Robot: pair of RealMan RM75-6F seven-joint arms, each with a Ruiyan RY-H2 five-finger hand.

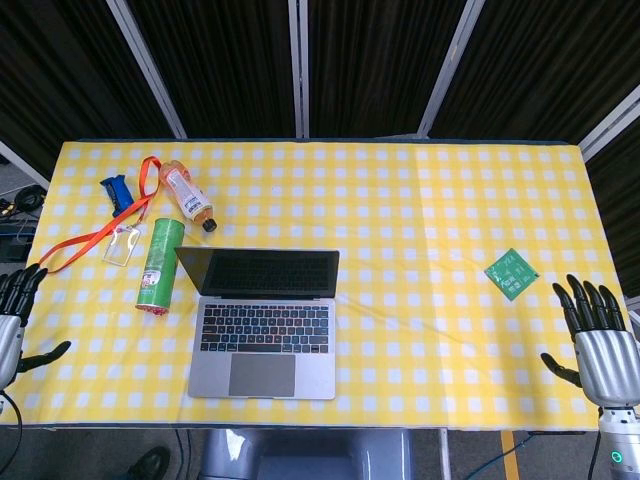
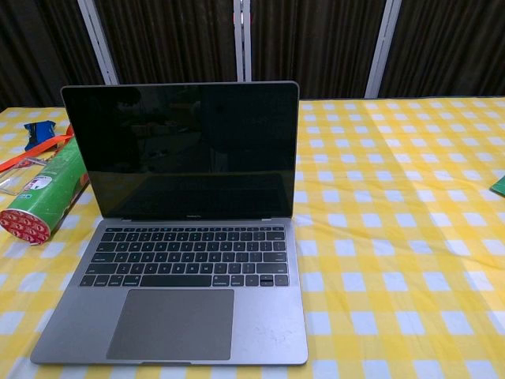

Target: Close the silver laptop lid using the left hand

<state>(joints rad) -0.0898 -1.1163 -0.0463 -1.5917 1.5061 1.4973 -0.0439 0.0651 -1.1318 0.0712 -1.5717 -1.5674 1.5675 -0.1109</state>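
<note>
The silver laptop (image 1: 264,325) sits open near the table's front edge, left of centre, its dark screen (image 2: 185,150) upright and its keyboard (image 2: 187,258) exposed. My left hand (image 1: 14,315) hovers at the table's front left corner, well left of the laptop, fingers spread and holding nothing. My right hand (image 1: 598,335) is at the front right corner, fingers spread upward, also empty. Neither hand shows in the chest view.
A green cylindrical can (image 1: 157,265) lies just left of the laptop's screen. Behind it lie an orange drink bottle (image 1: 188,195), an orange lanyard with a badge (image 1: 118,232) and a blue snack packet. A green circuit board (image 1: 512,273) lies at the right.
</note>
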